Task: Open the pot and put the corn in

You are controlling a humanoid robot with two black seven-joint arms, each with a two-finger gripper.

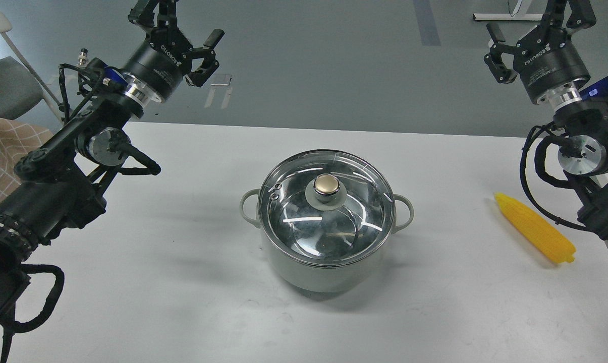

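The pale grey-green pot [320,275] stands in the middle of the white table, with two small loop handles at its sides. A round glass lid [354,217] with a gold knob [327,185] sits on it and closes it. The yellow corn [534,228] lies on the table at the right, pointed end towards the back. My left gripper [180,20] is open and empty, high at the far left, well away from the pot. My right gripper [538,19] is open and empty, high at the far right, above and behind the corn.
The table's [182,282] far edge runs just behind the pot, with grey floor beyond it. A chair with a checked cloth [6,151] stands at the left. A white stand base [510,16] lies on the floor at the top right.
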